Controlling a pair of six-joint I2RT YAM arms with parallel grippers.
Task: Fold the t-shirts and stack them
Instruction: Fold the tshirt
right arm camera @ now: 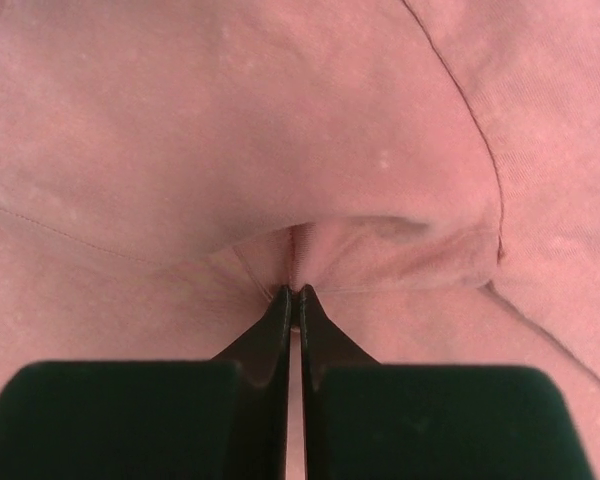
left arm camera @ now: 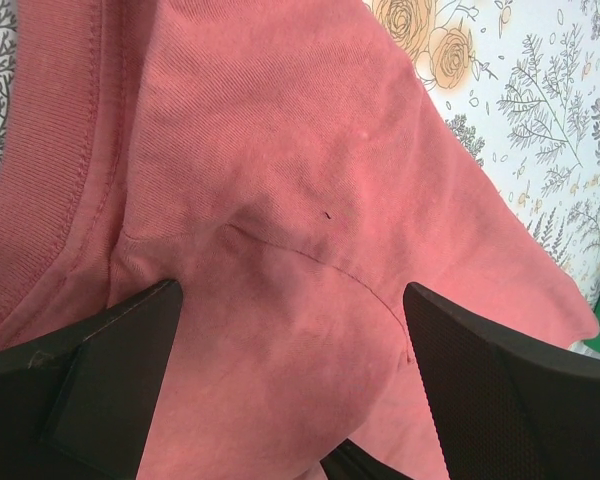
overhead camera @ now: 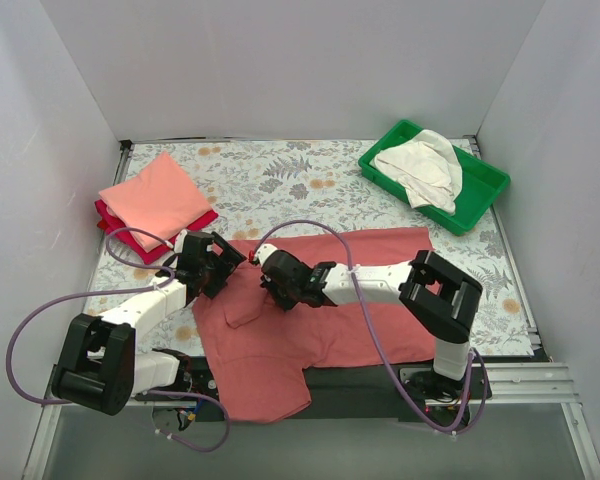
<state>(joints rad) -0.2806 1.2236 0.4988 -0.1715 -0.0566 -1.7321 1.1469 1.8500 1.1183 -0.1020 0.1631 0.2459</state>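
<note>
brick-red t-shirt (overhead camera: 320,300): lay spread, lower centre of worktop (overhead camera: 270,185). right tool (right arm camera: 296,292): was clamped on its pinched fold. left tool (left arm camera: 290,300): stood apart over the same shirt. salmon-pink t-shirt (overhead camera: 155,195) atop crimson t-shirt (overhead camera: 130,240), upper left. cream-white t-shirt (overhead camera: 420,170) in green tray (overhead camera: 485,185), upper right.

Behind the spread t-shirt (overhead camera: 380,250): shirt stack (overhead camera: 155,197) left, tray (overhead camera: 483,190) right.

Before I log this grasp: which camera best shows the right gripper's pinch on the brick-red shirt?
Right wrist: the right gripper is shut on a puckered fold of the brick-red shirt. Top external shows only its body over the cloth; left wrist shows shirt and just a tip of that gripper.
</note>
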